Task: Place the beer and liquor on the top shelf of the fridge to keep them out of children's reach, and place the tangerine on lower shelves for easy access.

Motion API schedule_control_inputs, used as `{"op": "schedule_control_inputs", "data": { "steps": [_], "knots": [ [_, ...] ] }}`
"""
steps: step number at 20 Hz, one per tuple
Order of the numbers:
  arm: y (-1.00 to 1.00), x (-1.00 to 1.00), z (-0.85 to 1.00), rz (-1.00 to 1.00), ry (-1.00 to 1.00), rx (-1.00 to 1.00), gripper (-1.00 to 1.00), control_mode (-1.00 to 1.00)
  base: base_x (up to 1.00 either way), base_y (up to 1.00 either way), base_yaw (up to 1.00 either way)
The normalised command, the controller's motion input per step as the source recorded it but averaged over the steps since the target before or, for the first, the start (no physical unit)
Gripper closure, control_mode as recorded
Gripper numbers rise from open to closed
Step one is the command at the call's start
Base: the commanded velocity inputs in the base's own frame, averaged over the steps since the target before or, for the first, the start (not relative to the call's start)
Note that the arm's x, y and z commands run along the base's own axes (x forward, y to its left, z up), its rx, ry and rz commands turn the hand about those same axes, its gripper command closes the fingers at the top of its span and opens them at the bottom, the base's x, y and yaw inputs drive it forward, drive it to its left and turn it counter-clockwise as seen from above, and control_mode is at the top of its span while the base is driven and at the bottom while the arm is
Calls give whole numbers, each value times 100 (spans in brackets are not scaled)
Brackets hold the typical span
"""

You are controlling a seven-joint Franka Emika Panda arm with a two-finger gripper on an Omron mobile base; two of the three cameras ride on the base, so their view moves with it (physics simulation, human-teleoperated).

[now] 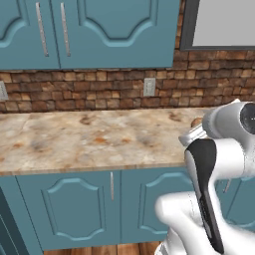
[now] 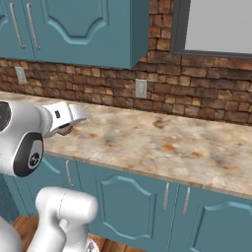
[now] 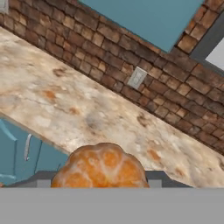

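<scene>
The tangerine [image 3: 100, 168], round and orange-tan, sits between my dark fingertips at the bottom of the hand view, and my gripper [image 3: 99, 183] is shut on it. From the left base view a sliver of the tangerine [image 1: 197, 121] peeks out by the gripper [image 1: 195, 130], held above the counter's right end. From the right base view the tangerine [image 2: 64, 130] shows just under the white hand [image 2: 66, 115], above the counter's front edge. The beer, the liquor and the fridge with its shelves are out of view.
A marbled tan counter [image 1: 89, 137] runs under a brick wall [image 1: 99, 89] with a grey outlet [image 1: 149, 86]. Teal upper cabinets [image 1: 89, 30] hang above and teal base cabinets [image 1: 74, 209] stand below. A dark-framed window [image 2: 216, 24] is at the upper right.
</scene>
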Motion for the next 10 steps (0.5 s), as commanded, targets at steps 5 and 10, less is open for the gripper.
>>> {"op": "schedule_control_inputs", "data": {
  "steps": [5, 10],
  "knots": [
    [0, 0, 0, 0, 0, 0, 100, 100, -86, -24, -7],
    [0, 0, 0, 0, 0, 0, 100, 100, -48, -69, -39]
  ]
}}
